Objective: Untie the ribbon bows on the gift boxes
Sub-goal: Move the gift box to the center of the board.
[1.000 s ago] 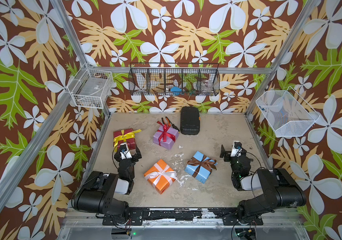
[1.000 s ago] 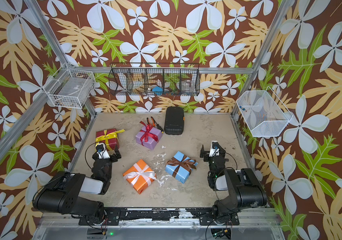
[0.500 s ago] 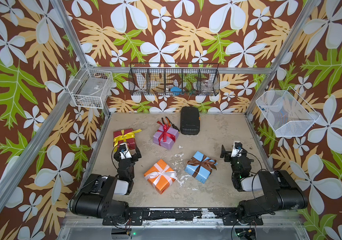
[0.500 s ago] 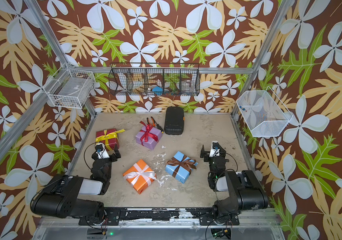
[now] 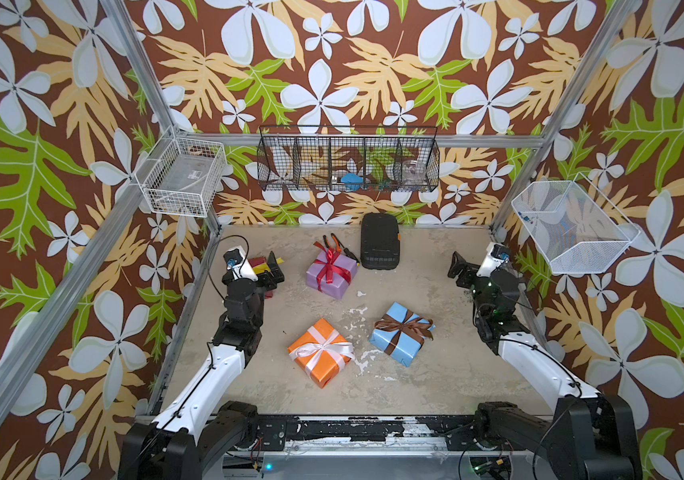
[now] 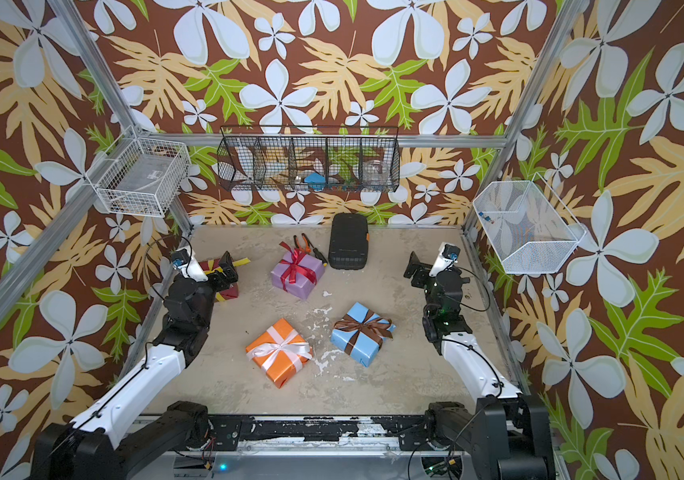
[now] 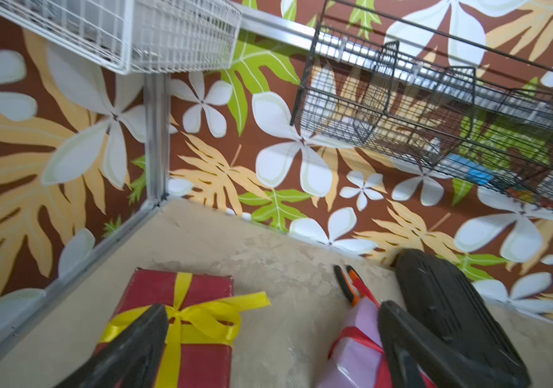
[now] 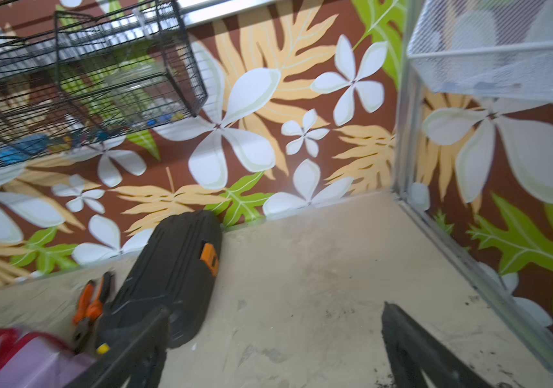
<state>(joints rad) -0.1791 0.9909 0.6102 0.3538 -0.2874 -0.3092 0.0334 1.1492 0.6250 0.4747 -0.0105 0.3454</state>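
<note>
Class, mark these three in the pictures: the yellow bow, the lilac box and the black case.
yellow bow (image 7: 208, 317): left wrist view, on a loop.
lilac box (image 5: 332, 289): a top view, bare near-side paper.
black case (image 5: 379, 245): a top view, middle of its lid.

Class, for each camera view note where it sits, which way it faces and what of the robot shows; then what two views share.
Top views: high over the robot's base, facing down toward the back wall; left arm and right arm show.
Left wrist: on the left arm, facing the back left corner and dark red box; its open fingers show.
Right wrist: on the right arm, facing the back right corner; its open fingers show.
Shared: both wrist views catch the black case.
</note>
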